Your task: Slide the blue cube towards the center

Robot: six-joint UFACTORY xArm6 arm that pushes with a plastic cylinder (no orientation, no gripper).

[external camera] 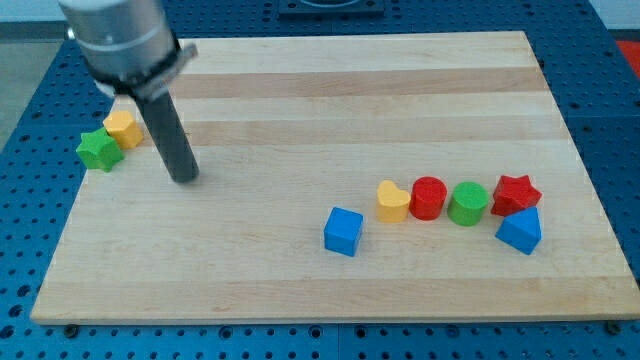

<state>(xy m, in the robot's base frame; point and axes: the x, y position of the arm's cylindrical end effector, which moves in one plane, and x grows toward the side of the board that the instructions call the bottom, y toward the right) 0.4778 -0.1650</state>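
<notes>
- Toward the view's left of the pale wooden board (300, 90), my tip (185, 178) rests on bare wood, touching no block; as a plain dark rod it has nothing to open or close, and it holds nothing.
- Just to the view's left of my rod sit a small yellow block (123, 128) and a green star-shaped block (99, 150), which look to be touching each other.
- Well apart from my tip, the blue cube (343, 231) lies right of middle and toward the view's bottom, alone.
- Beyond it runs a row: a yellow heart-shaped block (393, 201), a red cylinder (429, 197), a green cylinder (468, 203), a red star-shaped block (516, 192) and a blue wedge-like block (519, 231).
- I judge the approach not yet begun in earnest: I must travel across, come round to the cube's lower side, then push up toward the middle.
- Around the board lies a blue perforated table (30, 230).
</notes>
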